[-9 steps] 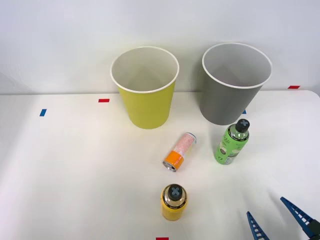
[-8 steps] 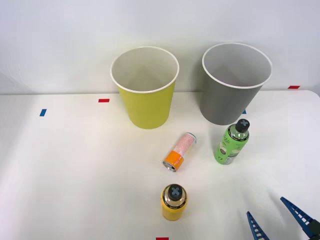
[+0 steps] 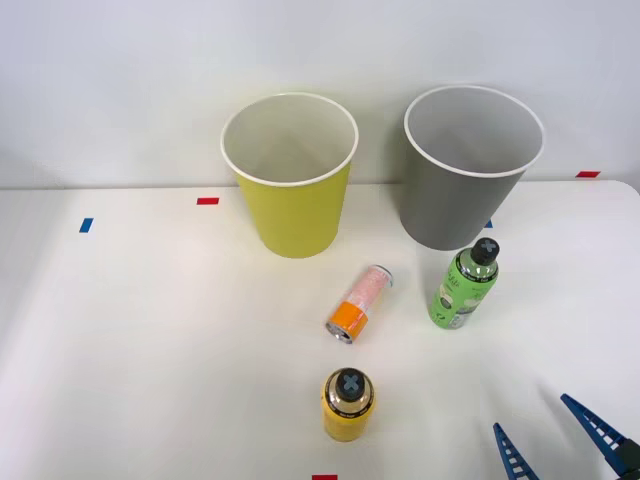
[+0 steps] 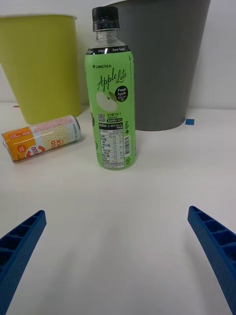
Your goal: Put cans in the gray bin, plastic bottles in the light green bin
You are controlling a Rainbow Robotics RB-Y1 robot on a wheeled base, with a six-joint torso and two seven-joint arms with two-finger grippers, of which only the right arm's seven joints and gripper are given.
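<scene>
Front view: right gripper (image 3: 561, 433) low over table (image 3: 150, 350), fingers (image 4: 216, 246) apart, facing green bottle (image 4: 110, 106).

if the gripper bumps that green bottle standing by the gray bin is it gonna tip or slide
Probably tip: the green bottle stands upright, tall and narrow on the table. Once down it would likely roll, being round like the can lying on its side. Its glossy label may be a bit slippery for the open right gripper.
</scene>
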